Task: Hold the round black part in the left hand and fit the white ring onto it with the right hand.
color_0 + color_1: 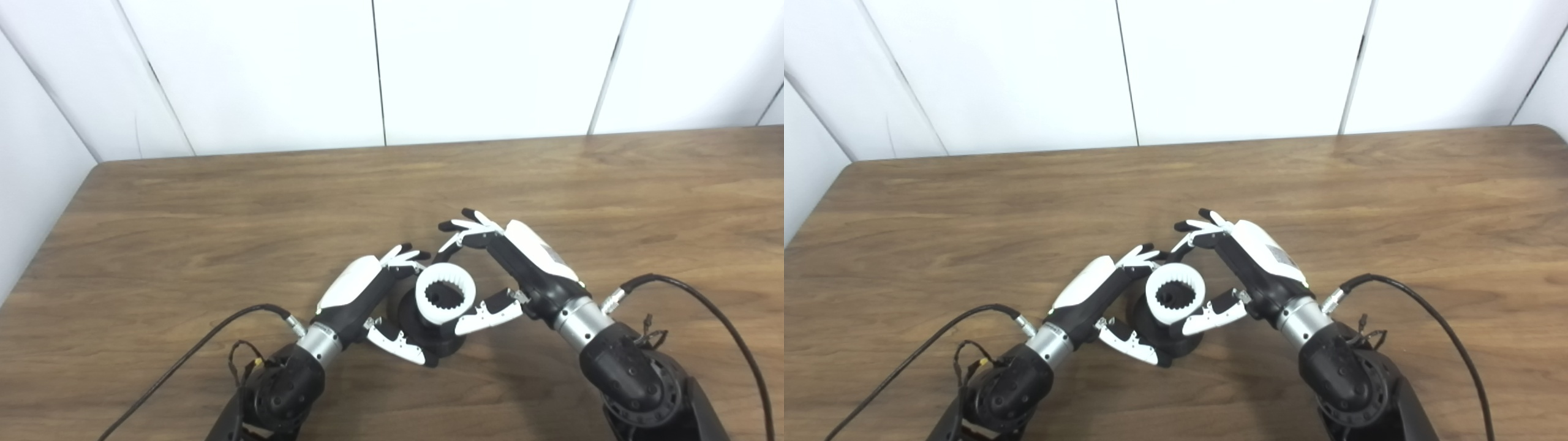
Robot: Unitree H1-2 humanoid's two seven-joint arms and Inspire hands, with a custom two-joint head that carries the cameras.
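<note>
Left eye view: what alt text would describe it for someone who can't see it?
A white ring with a toothed inner edge is held just above a round black part, between the left hand and the right hand. Both hands are over a wooden table.

Even, bright light is cast from above; soft shadows are thrown on the tabletop [245, 202]; slight blur is seen throughout.

table [245, 202] brown wood grain, smooth, slight sheen; white ring [445, 294] matt plastic-looking, toothed inside; round black part [429, 334] matt black plastic-looking; left hand [367, 294] and right hand [520, 263] glossy white and black shells, bare metal cuffs at wrists; wall panels [490, 61] smooth matt white
</note>
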